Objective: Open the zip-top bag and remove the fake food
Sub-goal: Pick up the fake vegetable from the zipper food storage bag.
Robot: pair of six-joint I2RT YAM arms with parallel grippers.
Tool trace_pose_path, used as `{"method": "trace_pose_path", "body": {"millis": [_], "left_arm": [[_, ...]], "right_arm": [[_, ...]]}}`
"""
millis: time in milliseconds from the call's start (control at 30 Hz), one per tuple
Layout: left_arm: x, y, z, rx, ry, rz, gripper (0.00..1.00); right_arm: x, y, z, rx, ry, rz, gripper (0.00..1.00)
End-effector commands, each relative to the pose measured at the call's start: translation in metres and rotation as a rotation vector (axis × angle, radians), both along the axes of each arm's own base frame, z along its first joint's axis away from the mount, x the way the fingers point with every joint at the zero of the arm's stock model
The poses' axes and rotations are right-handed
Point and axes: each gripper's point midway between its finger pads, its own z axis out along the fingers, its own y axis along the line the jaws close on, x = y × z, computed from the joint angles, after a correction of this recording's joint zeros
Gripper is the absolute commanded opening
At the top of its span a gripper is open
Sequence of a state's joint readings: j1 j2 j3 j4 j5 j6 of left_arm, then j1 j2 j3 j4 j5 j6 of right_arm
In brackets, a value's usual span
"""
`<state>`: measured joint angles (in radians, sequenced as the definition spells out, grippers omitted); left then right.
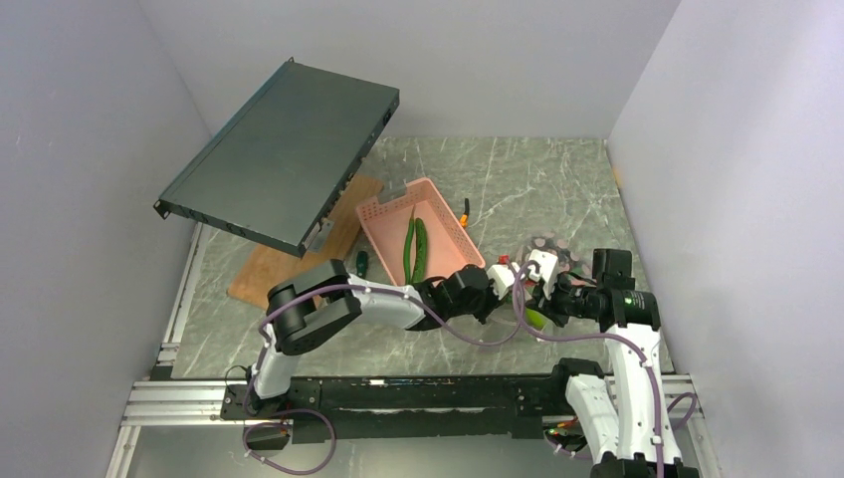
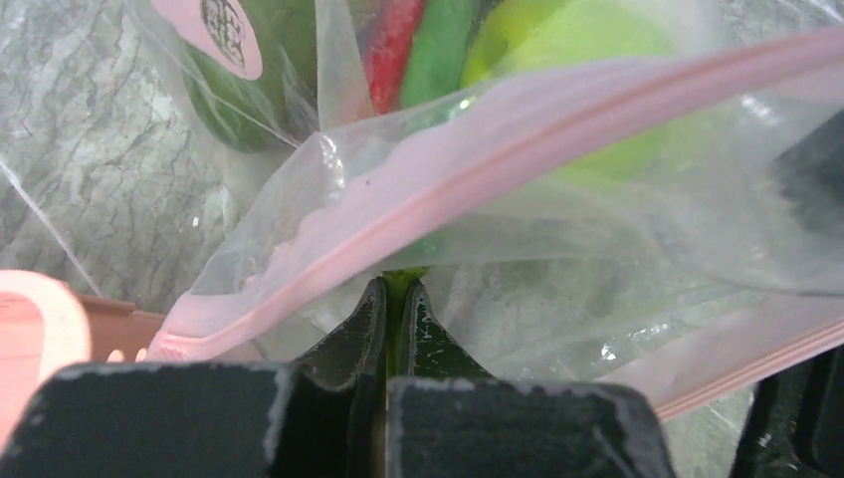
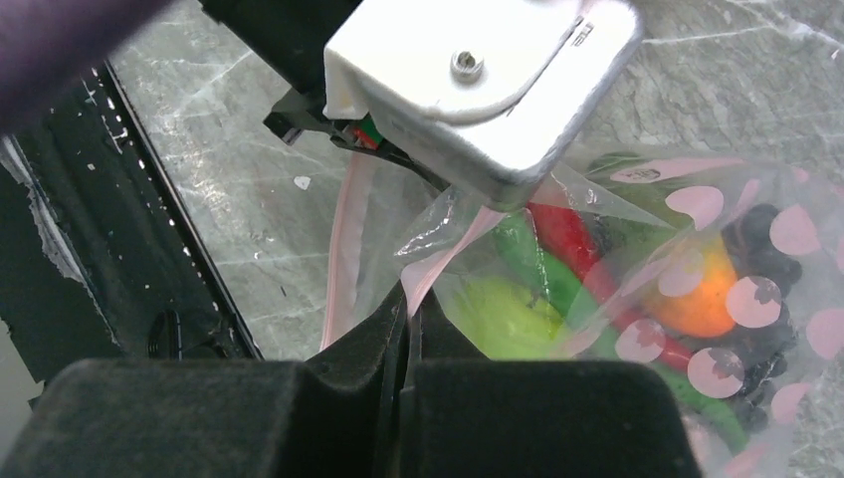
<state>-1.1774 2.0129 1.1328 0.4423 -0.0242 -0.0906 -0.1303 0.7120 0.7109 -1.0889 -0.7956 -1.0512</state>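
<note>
So the zip-top bag [image 1: 549,261] is sitting at the near right of the worktop [image 1: 518,179], just right of the near corner of the pink basket [image 1: 393,214], and it's caught between both arms. The fake food is packed inside - a lime-green apple [image 3: 498,319], a red piece [image 3: 562,234], an orange piece [image 3: 702,294] and a dark grape bunch [image 3: 756,229] all show through the spotted plastic.

The left jaws are pressed together on a thin green piece of fake food right under the pink zip strip [image 2: 557,129]. The right jaws are pinching the bag's edge, right where a pink strip comes down to them. Only the right one has a lip, which makes sense to me: a floppy bag needs 1 hand to hold it while the other takes the food out.

In both wrist views I can see 2 separate pink strips with a gap between, so I'd say the mouth is at least partly parted. How far along the seal that goes, I can't tell. I also can't tell whether the bag rests on the stone or hangs a bit off it.

Further out, 2 long green pods [image 1: 415,249] lie in the basket - my guess is that's the drop-off spot. To the left there's a wooden board [image 1: 261,271], with a dark flat box [image 1: 284,154] tilted above it.
</note>
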Motion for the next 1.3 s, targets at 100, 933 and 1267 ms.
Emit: {"method": "trace_pose_path", "body": {"millis": [100,933,1267], "left_arm": [[-0.018,0.0,0.036,-0.025,0.13,-0.009,0.0],[-0.038,-0.004,0.053,-0.157,0.49,0.049,0.01],[-0.032,-0.011,0.089,-0.318,0.687,0.052,0.06]], "right_arm": [[0.001,0.005,-0.003,0.029,0.008,0.035,0.0],[-0.009,0.01,-0.01,0.022,-0.007,0.102,0.0],[-0.008,0.012,-0.011,0.02,0.001,0.109,0.0]]}}
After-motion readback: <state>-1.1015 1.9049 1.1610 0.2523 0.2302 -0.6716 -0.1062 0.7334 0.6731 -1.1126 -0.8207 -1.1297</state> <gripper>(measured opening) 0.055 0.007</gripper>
